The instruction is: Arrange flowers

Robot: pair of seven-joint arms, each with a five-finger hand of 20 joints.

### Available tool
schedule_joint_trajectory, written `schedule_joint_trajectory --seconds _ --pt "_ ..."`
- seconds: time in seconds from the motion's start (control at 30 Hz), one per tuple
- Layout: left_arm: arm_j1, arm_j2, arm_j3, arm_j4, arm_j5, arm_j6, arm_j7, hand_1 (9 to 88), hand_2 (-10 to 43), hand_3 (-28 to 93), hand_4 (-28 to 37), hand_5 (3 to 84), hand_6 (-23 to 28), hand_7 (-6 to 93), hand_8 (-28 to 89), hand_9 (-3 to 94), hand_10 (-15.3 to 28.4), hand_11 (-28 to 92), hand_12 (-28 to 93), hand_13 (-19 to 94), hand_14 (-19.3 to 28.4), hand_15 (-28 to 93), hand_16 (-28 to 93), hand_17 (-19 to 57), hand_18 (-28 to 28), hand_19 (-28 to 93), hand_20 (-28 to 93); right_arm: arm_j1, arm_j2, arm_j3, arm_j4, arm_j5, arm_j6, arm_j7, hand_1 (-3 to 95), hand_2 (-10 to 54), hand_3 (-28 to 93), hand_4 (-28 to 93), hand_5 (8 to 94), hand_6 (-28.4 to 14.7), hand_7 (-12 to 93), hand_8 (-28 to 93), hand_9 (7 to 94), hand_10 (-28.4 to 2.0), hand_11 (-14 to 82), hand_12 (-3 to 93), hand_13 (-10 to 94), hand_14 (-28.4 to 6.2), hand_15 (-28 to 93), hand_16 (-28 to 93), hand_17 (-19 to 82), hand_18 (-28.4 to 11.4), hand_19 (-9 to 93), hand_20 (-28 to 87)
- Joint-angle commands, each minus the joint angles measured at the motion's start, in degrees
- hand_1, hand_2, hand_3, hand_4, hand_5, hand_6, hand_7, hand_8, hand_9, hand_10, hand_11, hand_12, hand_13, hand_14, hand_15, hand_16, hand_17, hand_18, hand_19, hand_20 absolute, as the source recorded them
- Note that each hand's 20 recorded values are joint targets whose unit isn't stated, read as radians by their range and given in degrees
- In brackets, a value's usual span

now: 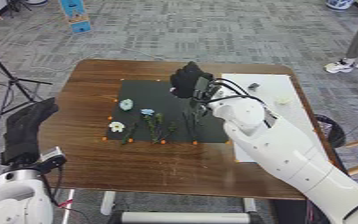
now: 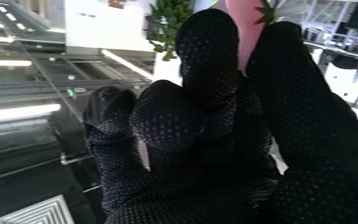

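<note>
Pink flower part is pinched by R hand, prob. for fine placement over dark mat; white flower & blue flower are laid apart on it, prob. so each can be picked cleanly.

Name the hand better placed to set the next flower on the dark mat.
Right, I think: the right hand is at the dark mat with something pink between thumb and fingers, while the left hand is left of the table.
</note>
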Motion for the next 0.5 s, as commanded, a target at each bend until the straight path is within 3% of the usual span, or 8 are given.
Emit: schedule_joint_trajectory --seconds 0.03,0.5 --pt "-0.6 -0.75 0.08 -1.48 0.79 -0.88 -0.42 30.0 23.3 71 -28.3 53.2 3.4 16.5 -9 53.0 13.6 20 9 41 12.6 13 -3 12.0 6.2 5 18 -2.8 -3.2 1.4 2.3 -3.5 -1.7 -2.0 56.6 -0.9 51 -22 76.1 2.0 28 12 87.2 -8.7 37.0 29.8 78 -9.2 71 42 37 -24.1 81 63" --pt "-3.7 -0.35 2.46 -1.07 1.13 -2.26 -1.02 29.8 23.2 71 -28.3 53.2 3.4 16.5 -9 53.1 13.6 20 9 41 12.5 13 -3 11.5 6.5 6 17 -7.6 -8.0 5.3 5.9 -6.7 -3.8 -1.7 56.1 -1.2 51 -22 76.8 2.5 27 9 87.2 -8.6 37.1 29.7 78 -9.3 71 42 37 -24.2 81 63"
